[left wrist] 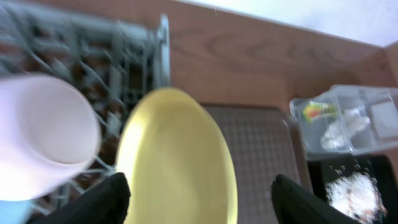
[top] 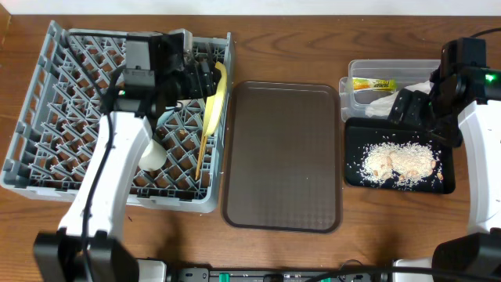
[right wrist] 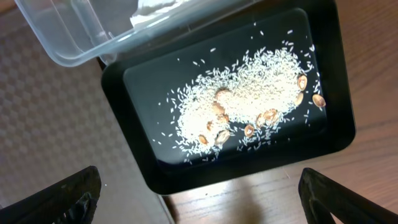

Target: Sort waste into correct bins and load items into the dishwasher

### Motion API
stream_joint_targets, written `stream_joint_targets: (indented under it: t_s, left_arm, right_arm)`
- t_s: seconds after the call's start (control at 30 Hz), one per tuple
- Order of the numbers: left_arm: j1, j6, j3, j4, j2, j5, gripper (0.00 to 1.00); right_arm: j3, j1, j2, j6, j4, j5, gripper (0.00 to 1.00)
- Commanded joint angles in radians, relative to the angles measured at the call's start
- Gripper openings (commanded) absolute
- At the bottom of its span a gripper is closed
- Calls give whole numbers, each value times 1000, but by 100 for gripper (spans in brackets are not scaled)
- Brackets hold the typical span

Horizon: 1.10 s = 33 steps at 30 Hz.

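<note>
On the wooden counter [top: 290, 47], the smooth yellow plate [top: 213, 102] is stood edgewise in the grey lattice rack [top: 47, 102], between the spread left fingers [left wrist: 99, 200]. Rice grains [right wrist: 249, 99] in the glossy black tray [right wrist: 148, 148] are shown closely only under the spread right fingers [right wrist: 62, 200].

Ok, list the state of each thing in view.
yellow plate: on edge in the dish rack
white cup: in the rack
left gripper: open, either side of the plate
right gripper: open, over the black tray
clear tub: holds sachet wrapper and napkin
black tray: holds rice scraps
</note>
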Motion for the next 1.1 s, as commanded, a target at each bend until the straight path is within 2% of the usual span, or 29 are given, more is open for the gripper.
stream_joint_targets:
  t_s: [0.0, 0.1, 0.17, 0.3, 0.4, 0.53, 0.7, 0.83, 0.97, 1.07]
  left_arm:
    - [3, 58, 0, -23, -118, -101, 77]
    - [3, 58, 0, -122, -155, -156, 78]
    - [3, 58, 0, -223, -162, -229, 82]
    - [3, 51, -2, -436, -152, -416, 82]
    - [6, 10, -3, -579, -148, -489, 82]
    - [10, -9, -3, -678, -155, -484, 82]
    - [10, -7, -36, -701, -227, -476, 83]
    - [10, -2, -124, -664, -377, -457, 83]
    - [10, 53, -261, -568, -588, -418, 83]
    - [10, 113, -404, -472, -826, -367, 83]
  right_arm:
    - [5, 7, -10, -3, 44, -13, 99]
    - [5, 42, -10, -88, 142, -64, 99]
    - [5, 78, -10, -139, 212, -64, 99]
    - [5, 144, -2, -241, 306, -61, 99]
    - [5, 168, 3, -253, 297, -31, 99]
    - [5, 166, 1, -252, 253, -38, 99]
    - [-10, 166, -12, -252, 187, -38, 99]
    - [-127, 166, -103, -252, 257, -38, 99]
    - [-348, 167, -298, -250, 409, -43, 99]
    - [-553, 167, -542, -233, 515, -39, 99]
